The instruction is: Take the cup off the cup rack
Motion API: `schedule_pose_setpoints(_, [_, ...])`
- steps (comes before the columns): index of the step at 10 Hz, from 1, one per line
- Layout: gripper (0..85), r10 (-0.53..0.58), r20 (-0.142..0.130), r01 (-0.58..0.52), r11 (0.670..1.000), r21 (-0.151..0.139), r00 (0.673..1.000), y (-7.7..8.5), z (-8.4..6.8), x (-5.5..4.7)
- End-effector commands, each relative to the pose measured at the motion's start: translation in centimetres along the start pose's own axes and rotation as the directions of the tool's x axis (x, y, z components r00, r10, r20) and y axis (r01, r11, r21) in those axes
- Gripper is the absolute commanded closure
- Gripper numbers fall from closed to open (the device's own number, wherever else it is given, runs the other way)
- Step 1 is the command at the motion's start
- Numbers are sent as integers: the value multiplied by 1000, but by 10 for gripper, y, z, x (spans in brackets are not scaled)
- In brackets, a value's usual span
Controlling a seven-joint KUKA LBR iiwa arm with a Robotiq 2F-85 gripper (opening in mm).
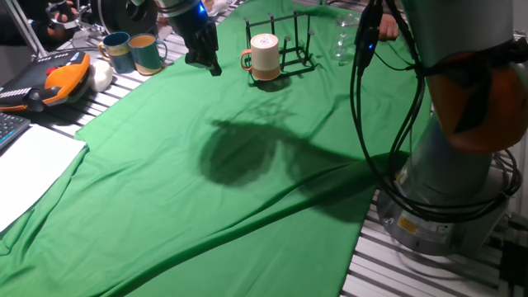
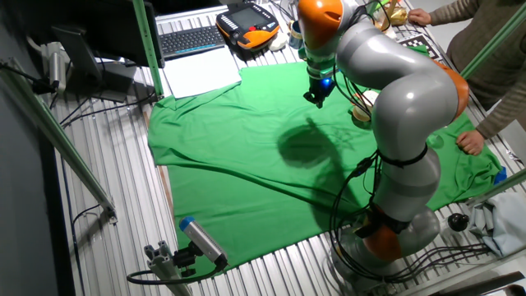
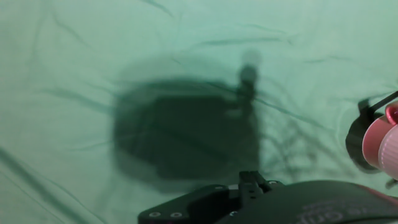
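A dark shadow (image 3: 186, 127) lies on green cloth (image 3: 74, 56); the cup (image 3: 387, 144) peeks in at right.

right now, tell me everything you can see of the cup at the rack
The cup is a cream, cylindrical mug, ceramic by its look, with an orange-brown handle on its left side and an orange-brown band at the rim. It stands upside down at the front left of the black wire cup rack, on the green cloth. Whether it rests on the rack's base cannot be told. The gripper hangs to its left, apart from it. In the hand view only its edge shows.
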State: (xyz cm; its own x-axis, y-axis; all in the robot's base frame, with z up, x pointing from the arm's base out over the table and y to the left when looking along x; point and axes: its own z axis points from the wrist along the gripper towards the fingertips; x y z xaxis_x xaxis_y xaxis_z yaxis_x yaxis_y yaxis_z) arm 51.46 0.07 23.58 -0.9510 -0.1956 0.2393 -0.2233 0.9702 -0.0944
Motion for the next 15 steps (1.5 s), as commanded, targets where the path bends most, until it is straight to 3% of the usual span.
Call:
schedule_pose_setpoints(1, [850,0,0,0,1000,1,1000,0,0,0])
schedule_pose_setpoints(2, [850,-29,119,27,999,18,993,0,0,0])
schedule_pose_setpoints(3, [850,-31,79,31,1000,1,996,0,0,0])
schedule_pose_setpoints(4, [850,-8,69,10,1000,-17,998,0,0,0])
schedule_pose_setpoints(5, [850,57,74,-56,998,-22,996,0,0,0])
schedule_pose_setpoints(7, [850,121,100,-125,992,33,988,0,0,0])
schedule_pose_setpoints(8, [850,112,113,-109,994,-31,987,0,0,0])
schedule_pose_setpoints(9, [850,74,107,-76,997,16,991,0,0,0])
schedule_pose_setpoints(10, [850,56,87,-57,998,7,995,0,0,0])
schedule_pose_setpoints(12, [510,-24,119,25,1000,-8,993,0,0,0])
schedule_pose_setpoints(15, [510,-77,107,77,997,-1,991,-55,5,-6])
